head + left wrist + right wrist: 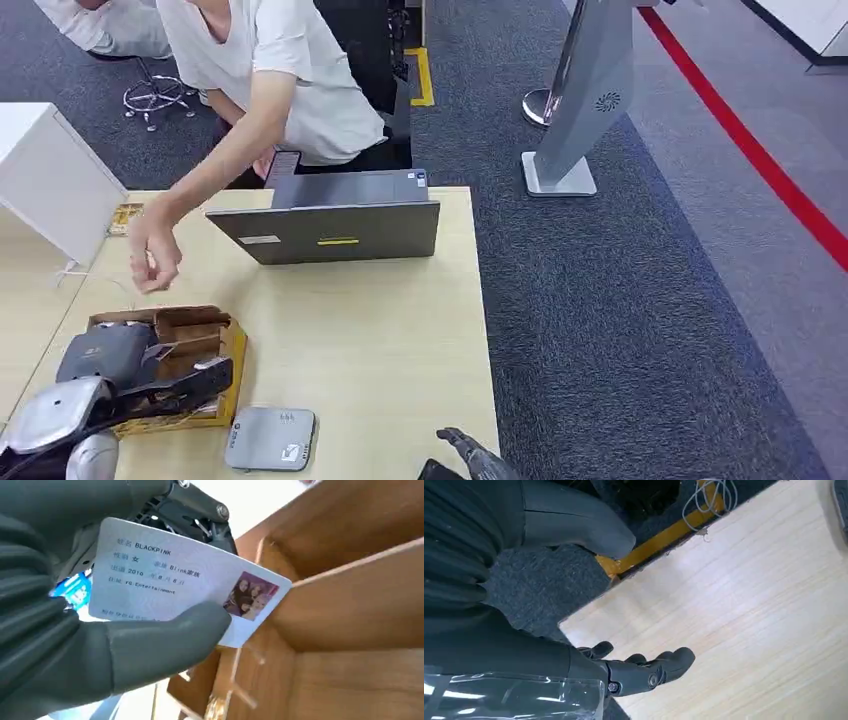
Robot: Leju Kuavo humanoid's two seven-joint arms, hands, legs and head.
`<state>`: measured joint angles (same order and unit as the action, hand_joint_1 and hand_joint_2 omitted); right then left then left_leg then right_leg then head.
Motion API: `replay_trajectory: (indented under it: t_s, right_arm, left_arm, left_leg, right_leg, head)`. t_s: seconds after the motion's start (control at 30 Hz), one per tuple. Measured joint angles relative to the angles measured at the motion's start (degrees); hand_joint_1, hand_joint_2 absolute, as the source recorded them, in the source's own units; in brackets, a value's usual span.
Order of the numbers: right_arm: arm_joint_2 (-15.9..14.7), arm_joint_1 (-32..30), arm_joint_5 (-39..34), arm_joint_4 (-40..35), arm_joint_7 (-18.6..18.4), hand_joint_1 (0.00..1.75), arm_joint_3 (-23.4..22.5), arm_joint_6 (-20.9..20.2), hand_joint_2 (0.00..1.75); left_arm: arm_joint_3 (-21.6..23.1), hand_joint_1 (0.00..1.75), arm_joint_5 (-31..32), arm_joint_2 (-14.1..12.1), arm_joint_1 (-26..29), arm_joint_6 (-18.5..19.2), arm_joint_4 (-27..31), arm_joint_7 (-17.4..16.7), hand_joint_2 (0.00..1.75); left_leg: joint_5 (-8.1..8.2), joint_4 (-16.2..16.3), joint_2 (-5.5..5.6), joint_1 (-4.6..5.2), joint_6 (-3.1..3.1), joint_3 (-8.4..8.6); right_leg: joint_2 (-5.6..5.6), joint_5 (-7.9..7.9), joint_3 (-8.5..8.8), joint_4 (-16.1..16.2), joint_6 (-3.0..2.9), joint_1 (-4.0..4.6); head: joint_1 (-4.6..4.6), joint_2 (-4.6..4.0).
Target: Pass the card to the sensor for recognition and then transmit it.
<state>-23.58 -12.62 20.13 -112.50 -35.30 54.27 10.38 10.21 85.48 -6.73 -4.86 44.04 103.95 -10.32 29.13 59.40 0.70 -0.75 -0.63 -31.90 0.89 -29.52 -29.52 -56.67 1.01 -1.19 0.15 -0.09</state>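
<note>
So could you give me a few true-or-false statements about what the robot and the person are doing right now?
1. The left hand holds a white printed card with a small photo. True.
2. The right hand grips the card. False: it holds nothing, fingers apart.
3. The grey laptop lies flat and closed. False: it stands open.
4. A grey square card reader lies on the light wooden table. True.
5. A person's hand hangs above the table. True.
</note>
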Motion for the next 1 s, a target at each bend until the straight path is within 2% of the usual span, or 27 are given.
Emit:
replay_trajectory:
  t_s: [0.1, 0.13, 0.27, 0.37, 0.5, 0.6, 0.73, 0.9, 1.0]
  right_arm:
    - [-0.4, -0.4, -0.1, -1.5, -0.7, 0.0, 0.0, 0.7, 1.75]
    - [-0.4, -0.3, -0.9, -1.2, 0.3, 0.0, 0.0, 1.3, 1.75]
    - [-0.5, -0.3, -0.9, -0.4, 2.8, 0.0, 0.3, 3.4, 1.75]
    - [-1.1, -0.2, 0.3, -0.2, 3.4, 0.0, 1.2, 5.3, 1.75]
    - [-2.3, 0.5, 1.6, -0.3, 3.0, 0.0, 3.3, 8.7, 1.75]
    - [-3.3, 1.0, 2.4, -1.2, 1.3, 0.0, 4.7, 9.3, 1.75]
    - [-4.0, 2.0, 2.5, -1.4, 1.4, 0.0, 5.8, 9.1, 1.75]
    - [-4.3, 2.5, 2.4, -1.8, 1.0, 0.0, 6.1, 7.7, 1.75]
    - [-4.3, 2.7, 1.4, -1.8, 0.4, 0.0, 6.0, 6.2, 1.75]
  left_arm:
    - [1.1, 1.75, -0.2, 0.0, -0.1, 0.4, 0.6, -0.4, 1.75]
    - [1.3, 1.75, -0.3, 0.0, -0.2, -0.6, 0.5, -0.1, 1.75]
    - [3.0, 1.75, -0.2, -0.1, -0.6, -8.3, 0.4, 3.1, 1.75]
    - [4.9, 1.75, 0.2, 0.0, -0.6, -13.2, 1.0, 5.0, 1.75]
    - [9.7, 1.75, 0.1, 0.2, -0.2, -21.3, 4.4, 8.2, 1.75]
    - [13.2, 1.75, -0.3, 0.3, 0.3, -23.4, 7.2, 9.1, 1.75]
    - [16.1, 1.75, -1.4, 0.7, 1.4, -27.5, 8.8, 11.8, 1.75]
    - [19.7, 1.75, -1.5, 1.2, 3.6, -27.7, 9.3, 12.8, 1.75]
    - [21.2, 1.75, -1.0, 1.5, 5.2, -24.5, 7.9, 12.2, 1.75]
  left_leg:
    - [0.0, 0.0, -0.01, 0.0, 0.0, 0.01]
    - [0.0, 0.0, -0.01, 0.01, 0.0, 0.01]
    - [-0.01, 0.0, 0.01, 0.03, 0.02, 0.01]
    - [-0.02, 0.0, -0.01, 0.02, 0.02, 0.01]
    - [-0.01, 0.0, 0.02, 0.03, 0.02, -0.01]
    - [-0.01, 0.0, 0.02, 0.05, 0.02, -0.01]
    - [-0.01, 0.0, 0.0, 0.08, 0.02, 0.01]
    - [-0.01, 0.0, 0.0, 0.08, 0.03, 0.01]
    - [-0.01, 0.0, 0.01, 0.08, 0.03, 0.01]
  right_leg:
    - [0.0, 0.0, -0.01, 0.0, 0.0, 0.0]
    - [0.01, 0.0, -0.01, 0.0, 0.0, 0.0]
    - [-0.02, 0.0, -0.01, 0.0, 0.0, 0.01]
    - [0.01, 0.0, -0.01, 0.0, 0.0, 0.01]
    - [-0.01, 0.0, -0.01, 0.0, 0.0, -0.02]
    - [-0.01, 0.0, -0.02, 0.0, 0.0, -0.04]
    - [0.0, 0.0, -0.04, 0.0, 0.0, -0.04]
    - [-0.01, 0.0, -0.04, 0.0, 0.0, -0.02]
    - [-0.01, 0.0, -0.04, 0.0, 0.0, -0.03]
  head:
    - [0.02, 0.0]
    - [0.0, 0.0]
    - [-0.02, 0.0]
    - [0.0, 0.0]
    - [0.0, 0.0]
    - [0.0, 0.0]
    - [-0.04, 0.0]
    - [-0.04, 0.0]
    - [-0.04, 0.0]
